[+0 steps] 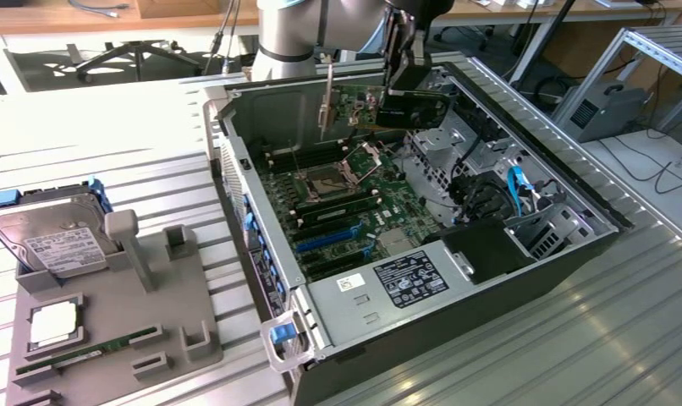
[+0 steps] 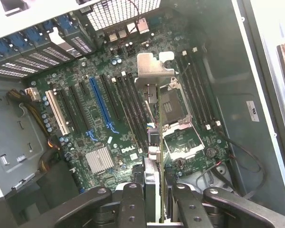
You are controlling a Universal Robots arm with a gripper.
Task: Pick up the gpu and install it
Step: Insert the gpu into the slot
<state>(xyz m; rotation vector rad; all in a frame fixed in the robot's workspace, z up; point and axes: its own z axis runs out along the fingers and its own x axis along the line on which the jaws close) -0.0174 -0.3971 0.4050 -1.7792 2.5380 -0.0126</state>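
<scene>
My jaws were closed on the gpu (image 2: 157, 142), pinching its cooler and board together across the card's thickness, with the silver bracket (image 2: 154, 71) at the far end. I judged it light and stiff but fragile, best held by the bare board edges, away from its connector edge. It hung apart from the motherboard (image 2: 99, 118), upper middle of the exterior view, over the open case (image 1: 353, 330). My arm (image 1: 290, 34) reached down from behind the case.

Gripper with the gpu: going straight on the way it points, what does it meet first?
Probably the motherboard beside the CPU socket, with the held gpu touching first; depth is unclear.
</scene>
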